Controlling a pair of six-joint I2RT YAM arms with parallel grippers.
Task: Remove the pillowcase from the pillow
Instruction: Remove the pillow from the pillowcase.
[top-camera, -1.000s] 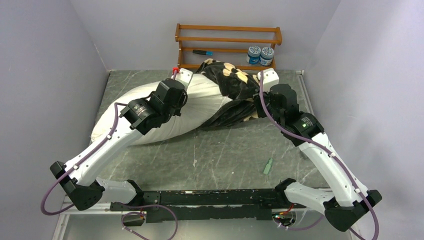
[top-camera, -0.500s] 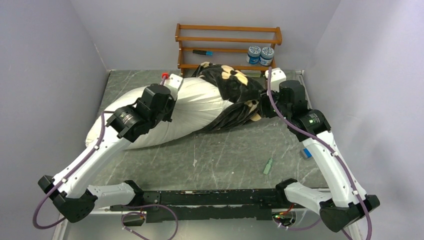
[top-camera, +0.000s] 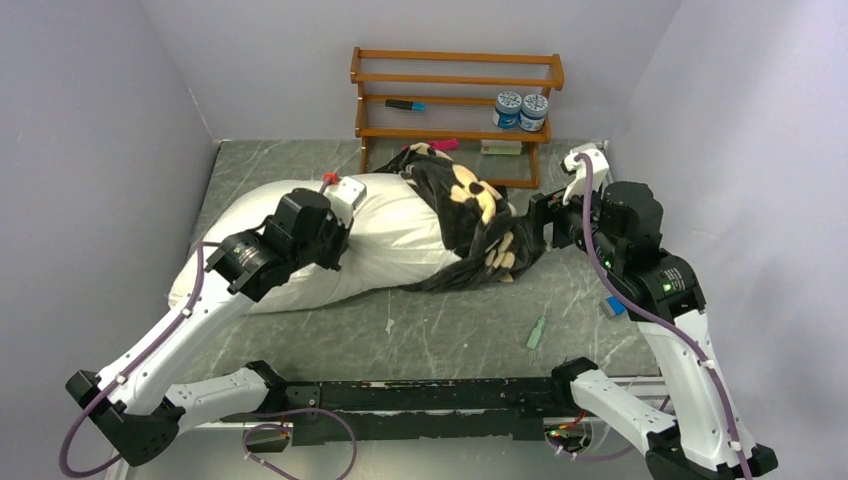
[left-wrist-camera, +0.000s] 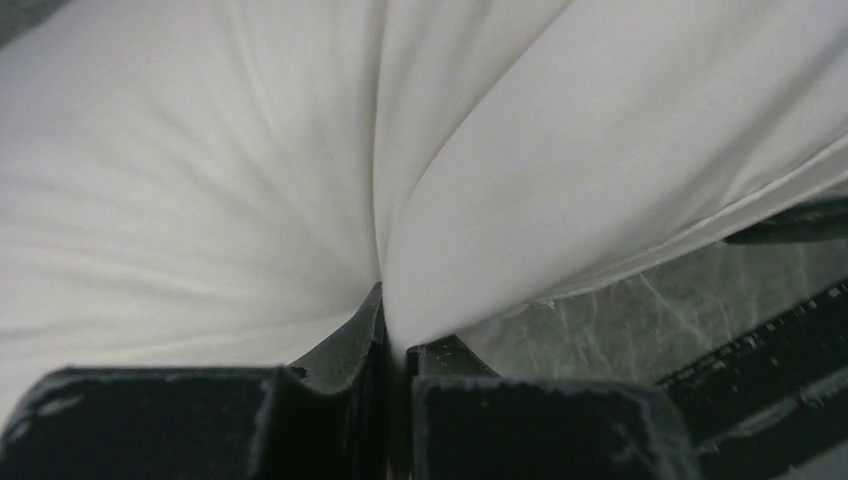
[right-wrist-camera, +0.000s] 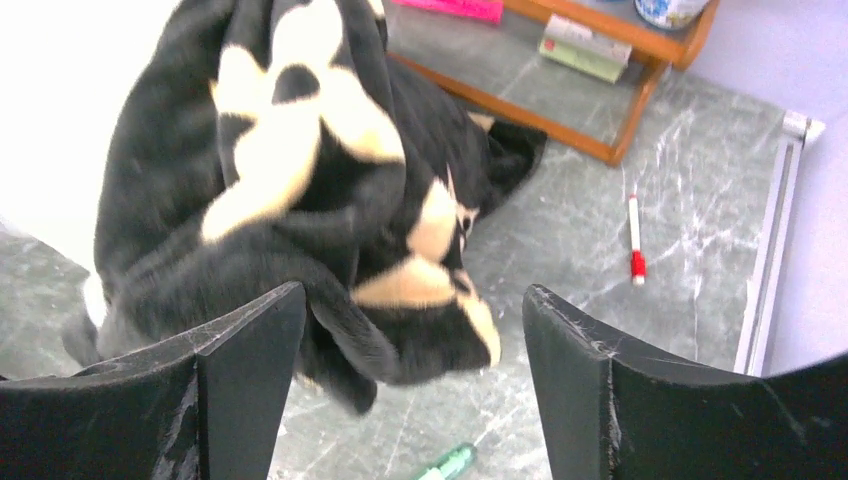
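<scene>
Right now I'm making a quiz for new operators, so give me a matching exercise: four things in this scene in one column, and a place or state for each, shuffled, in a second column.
Column one
1. left hand
2. right hand
3. pillowcase
4. jars

Column two
A. on a shelf of the wooden rack
B. open wide
C. shut on a fold of the white pillow
D. bunched at one end of the pillow

Pairs: 1-C, 2-B, 3-D, 4-A
</scene>
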